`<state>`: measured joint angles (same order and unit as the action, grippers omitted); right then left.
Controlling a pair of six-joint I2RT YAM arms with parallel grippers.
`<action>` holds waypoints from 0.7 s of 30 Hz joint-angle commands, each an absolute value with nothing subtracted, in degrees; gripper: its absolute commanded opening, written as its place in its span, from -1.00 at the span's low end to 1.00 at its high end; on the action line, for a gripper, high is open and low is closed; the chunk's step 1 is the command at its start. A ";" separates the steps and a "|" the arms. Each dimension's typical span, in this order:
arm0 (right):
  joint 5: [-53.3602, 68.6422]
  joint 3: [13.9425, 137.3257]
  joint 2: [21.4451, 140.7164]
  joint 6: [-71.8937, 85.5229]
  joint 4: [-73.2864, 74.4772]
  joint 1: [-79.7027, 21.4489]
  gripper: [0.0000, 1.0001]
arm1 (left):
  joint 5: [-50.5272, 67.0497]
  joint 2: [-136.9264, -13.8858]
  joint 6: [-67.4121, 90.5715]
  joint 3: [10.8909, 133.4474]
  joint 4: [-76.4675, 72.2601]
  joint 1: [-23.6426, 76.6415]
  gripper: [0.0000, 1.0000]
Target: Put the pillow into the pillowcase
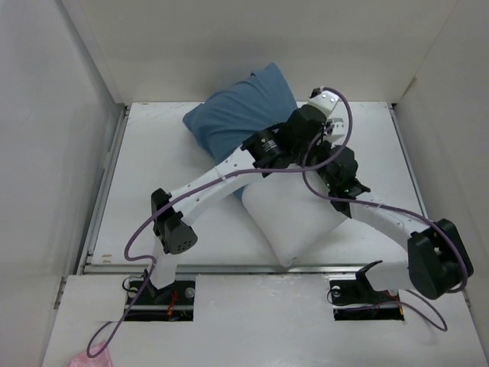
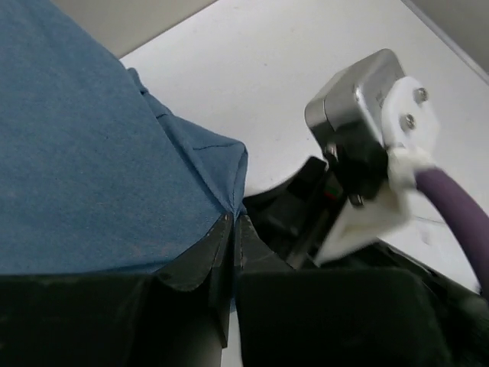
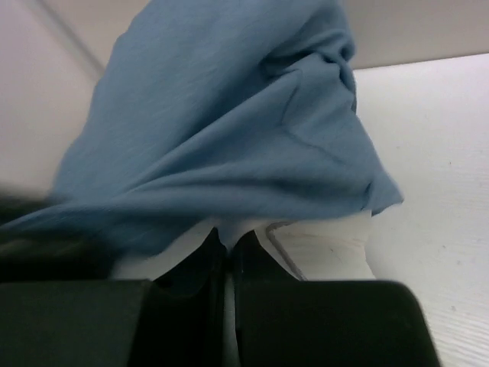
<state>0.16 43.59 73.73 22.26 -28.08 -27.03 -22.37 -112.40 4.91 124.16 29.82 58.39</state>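
The blue pillowcase (image 1: 233, 115) bulges at the back centre of the table, pulled over the far end of the white pillow (image 1: 294, 225), whose near end lies bare between the arms. Both wrists meet at the pillowcase's right edge. My left gripper (image 2: 231, 219) is shut on a corner of the blue pillowcase (image 2: 92, 153). In the right wrist view my right gripper (image 3: 228, 243) is shut, pinching white pillow (image 3: 328, 245) fabric just under the hanging hem of the pillowcase (image 3: 229, 115).
White walls close in the table (image 1: 153, 176) on the left, back and right. The right wrist's camera housing (image 2: 367, 92) and its purple cable (image 2: 458, 214) sit close beside the left fingers. A pink scrap (image 1: 88, 359) lies at the near left.
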 commanded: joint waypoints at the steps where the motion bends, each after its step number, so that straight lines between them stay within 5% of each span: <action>1: -4.44 42.72 78.03 32.68 -60.79 -28.38 -1.00 | -9.16 -104.25 8.08 126.75 24.70 65.74 -1.00; 7: -16.51 38.50 89.72 43.41 -93.41 -28.39 -1.00 | -0.55 -98.18 14.85 114.37 24.00 68.20 -1.00; 21: -24.00 40.78 100.37 60.91 -89.29 -24.53 -1.00 | 11.07 -83.50 19.06 81.66 20.21 68.20 -1.00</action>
<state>-18.59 38.44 99.42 53.19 -71.61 -27.14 -1.04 -88.97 15.44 84.77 20.86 64.55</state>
